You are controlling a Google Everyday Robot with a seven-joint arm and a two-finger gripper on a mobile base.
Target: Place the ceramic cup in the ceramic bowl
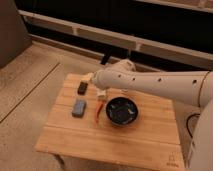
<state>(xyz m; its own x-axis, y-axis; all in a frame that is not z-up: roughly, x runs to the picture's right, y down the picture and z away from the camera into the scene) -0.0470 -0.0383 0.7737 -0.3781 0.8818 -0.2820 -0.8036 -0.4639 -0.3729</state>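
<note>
The ceramic bowl [122, 111], wide, black and glossy, stands in the middle of the wooden table [115, 145]. My white arm reaches in from the right across the table's far side, passing behind and above the bowl. Its gripper [92, 79] is at the arm's left tip, over the far left corner, mostly hidden by the wrist. A small cream-beige shape [87, 76] shows right at that tip; I cannot tell whether it is the ceramic cup or part of the gripper, nor whether the cup is held or stands on the table.
A small dark object [82, 88] lies near the far left corner, a flat grey-blue block [79, 107] in front of it. A thin red item [98, 112] and a small white bottle-shaped object [102, 94] lie left of the bowl. Floor surrounds the table.
</note>
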